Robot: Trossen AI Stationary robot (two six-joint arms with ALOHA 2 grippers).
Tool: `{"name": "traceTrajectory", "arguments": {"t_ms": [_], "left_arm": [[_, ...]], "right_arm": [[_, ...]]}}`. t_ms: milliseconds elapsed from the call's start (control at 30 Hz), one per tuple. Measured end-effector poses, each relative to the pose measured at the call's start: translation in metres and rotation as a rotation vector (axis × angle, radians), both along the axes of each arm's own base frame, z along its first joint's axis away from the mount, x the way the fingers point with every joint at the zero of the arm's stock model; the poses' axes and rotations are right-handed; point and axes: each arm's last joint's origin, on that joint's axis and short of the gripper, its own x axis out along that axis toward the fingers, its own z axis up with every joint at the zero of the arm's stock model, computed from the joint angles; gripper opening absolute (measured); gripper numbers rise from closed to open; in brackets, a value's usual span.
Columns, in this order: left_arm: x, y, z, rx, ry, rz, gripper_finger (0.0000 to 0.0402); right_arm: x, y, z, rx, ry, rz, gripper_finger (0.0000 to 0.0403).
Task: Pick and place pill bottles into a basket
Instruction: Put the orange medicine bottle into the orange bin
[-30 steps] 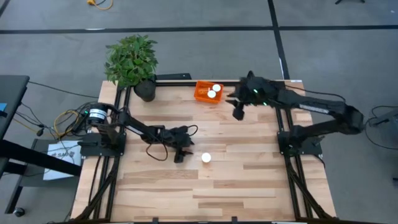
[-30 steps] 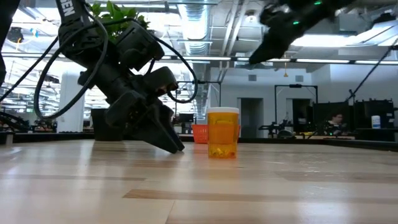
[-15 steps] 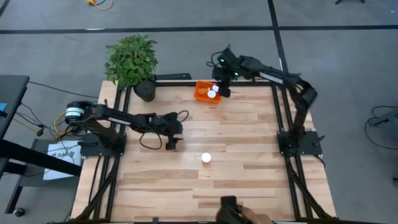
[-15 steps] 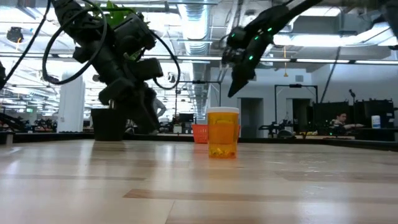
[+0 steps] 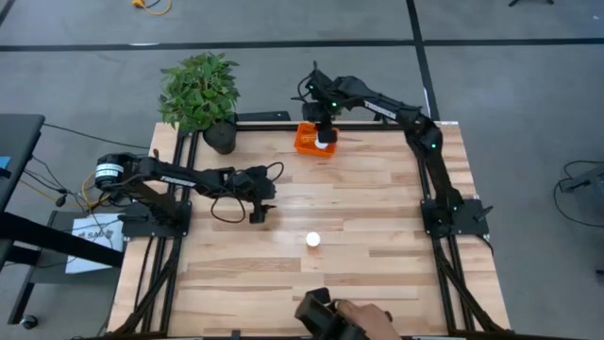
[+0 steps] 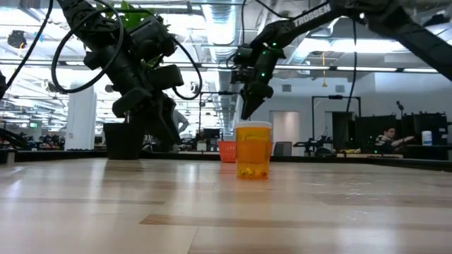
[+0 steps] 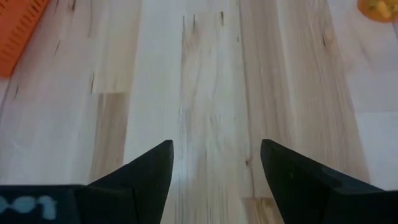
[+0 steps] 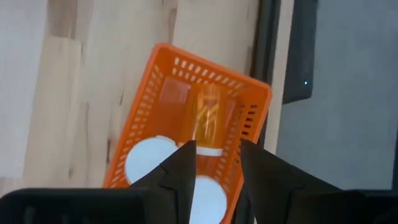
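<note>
The orange basket (image 5: 310, 142) stands at the table's far edge. In the right wrist view it (image 8: 186, 81) holds two upright pill bottles, seen as white discs (image 8: 152, 159), and a third bottle (image 8: 208, 121) lying on its side. My right gripper (image 5: 324, 126) hangs open over the basket, fingers pointing down (image 8: 217, 146), clear of the lying bottle. One more pill bottle (image 5: 312, 240), orange with a white cap (image 6: 253, 150), stands on its base at the table's middle. My left gripper (image 5: 259, 213) is open and empty (image 7: 214, 165), left of that bottle, above the wood.
A potted plant (image 5: 200, 93) in a black pot stands at the far left corner, left of the basket. A person's hand with a dark object (image 5: 332, 317) reaches in over the table's near edge. Bare wood lies between my left gripper and the basket.
My right gripper has swung from right of the basket toward the table's left and far edge and now hangs over the basket. My left gripper has lifted off the table and drawn back toward the left, away from the standing bottle. A person's hand has come in at the near edge.
</note>
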Motion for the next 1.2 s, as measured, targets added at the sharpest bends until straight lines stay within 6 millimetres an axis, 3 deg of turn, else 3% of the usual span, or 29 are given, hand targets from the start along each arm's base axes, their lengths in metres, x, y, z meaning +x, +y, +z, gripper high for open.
{"name": "traceTrajectory", "arguments": {"t_ms": [300, 467, 600, 733, 933, 1067, 1200], "left_arm": [[-0.002, 0.001, -0.001, 0.011, 0.025, 0.015, 0.0233], [-0.003, 0.001, -0.003, 0.013, 0.047, 0.009, 0.0233], [-0.003, 0.001, -0.003, 0.019, 0.05, 0.012, 0.0233], [-0.004, 0.0, -0.003, 0.025, 0.063, -0.006, 0.0233], [-0.005, -0.002, -0.004, -0.023, 0.065, -0.048, 0.0233], [-0.004, -0.004, -0.004, -0.054, 0.055, -0.104, 0.0233], [-0.002, -0.005, -0.002, -0.09, 0.016, -0.144, 0.0233]], "right_arm": [[0.014, -0.008, -0.025, 0.045, 0.062, 0.012, 0.0118], [0.017, -0.002, -0.021, 0.038, 0.052, 0.025, 0.0118], [0.021, 0.012, -0.006, 0.053, 0.02, 0.004, 0.0118], [0.018, 0.041, 0.017, 0.214, -0.006, -0.017, 0.0118], [-0.002, 0.103, 0.057, 0.536, 0.066, -0.021, 0.0118], [-0.011, 0.145, 0.066, 0.615, 0.103, -0.042, 0.0118], [-0.023, 0.186, 0.058, 0.639, 0.129, -0.07, 0.0118]]}}
